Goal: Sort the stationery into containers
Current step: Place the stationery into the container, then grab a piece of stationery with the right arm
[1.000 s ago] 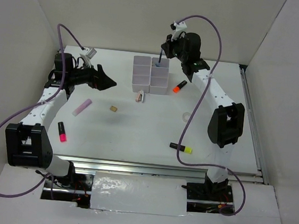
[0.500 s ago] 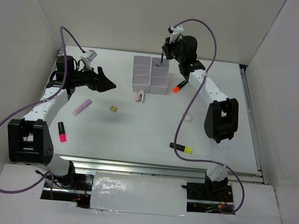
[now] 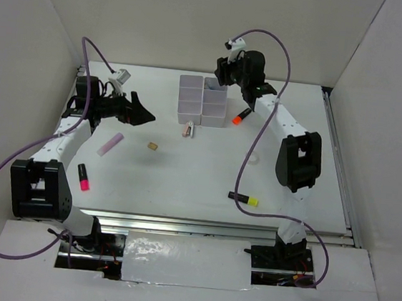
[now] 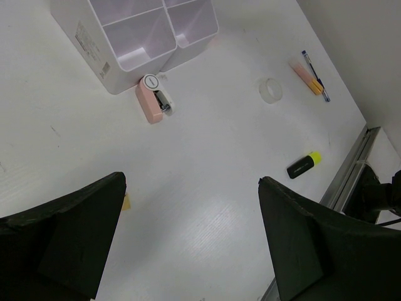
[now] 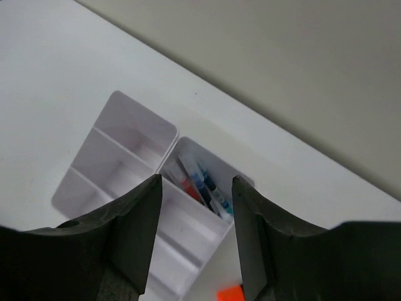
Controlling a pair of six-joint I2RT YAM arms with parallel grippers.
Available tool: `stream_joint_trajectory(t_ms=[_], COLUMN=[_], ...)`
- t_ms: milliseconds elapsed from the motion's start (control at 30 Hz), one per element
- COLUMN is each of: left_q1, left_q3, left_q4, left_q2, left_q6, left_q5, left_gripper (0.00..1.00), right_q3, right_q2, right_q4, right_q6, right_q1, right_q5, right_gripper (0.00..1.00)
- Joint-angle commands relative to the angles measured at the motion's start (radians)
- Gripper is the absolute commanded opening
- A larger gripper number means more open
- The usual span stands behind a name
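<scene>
now the right gripper [image 5: 195,187] hangs over the far right compartment of the containers [image 3: 192,98], its two fingers parted with nothing between them. a second ago it was pinched shut on a thin blue pen held upright above that same compartment. that pen is out of its grasp now, and the wrist view shows blue and red pens [image 5: 202,182] leaning inside the compartment, below the gap between the fingers. the right arm's elbow has swung a little inward since then, while the hand has barely shifted.

over on the other side, the left gripper [image 4: 191,183] is spread wide and empty, as it was before, hovering above the table [image 3: 183,184] to the left of the containers. its arm has settled slightly, nothing more.

everything loose lies where it lay:
- the orange highlighter [image 3: 241,116] is just right of the containers, with a blue pen [image 4: 315,78] beside a paler highlighter further right in the left wrist view
- a small pink item [image 3: 188,129] is close against their near side
- the tan eraser [image 3: 153,146] is near the middle
- the tape ring [image 3: 252,156] is to the right
- the yellow highlighter [image 3: 243,199] is nearer the front
- the pink marker [image 3: 110,144] and a pink-and-black highlighter [image 3: 83,177] are on the left
</scene>
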Motion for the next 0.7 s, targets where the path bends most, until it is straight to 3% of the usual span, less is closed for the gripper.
stream_joint_trajectory(t_ms=[0,133,233,400,667], left_q1=[0.009,0.009,0.003,-0.010,-0.030], left_q3=[0.011,-0.003,-0.012,-0.029,-0.046], left_q4=[-0.003,-0.035,-0.066,-0.086,-0.098], left_q2=[-0.054,-0.084,-0.084,-0.100,-0.120], left_q6=[0.046,0.090,0.116,0.155,0.185], left_q5=[0.020,0.019,0.029,0.023,0.006], left_gripper=[0.99,0.99,0.98,0.98,0.98], right_q3=[-0.023,-0.116,-0.248,-0.464,-0.584], right_q2=[-0.239,-0.408,-0.534,-0.667,-0.669], right_q4=[-0.113,-0.501,-0.671,-0.867,-0.996], right_q6=[0.028,-0.041,-0.112,-0.221,-0.262], right_q1=[-0.051,-0.143,-0.249,-0.409,-0.623], right_q5=[-0.047,-0.100,-0.100,-0.026,0.034], right_gripper=[0.55,0.47,0.44,0.40,0.35])
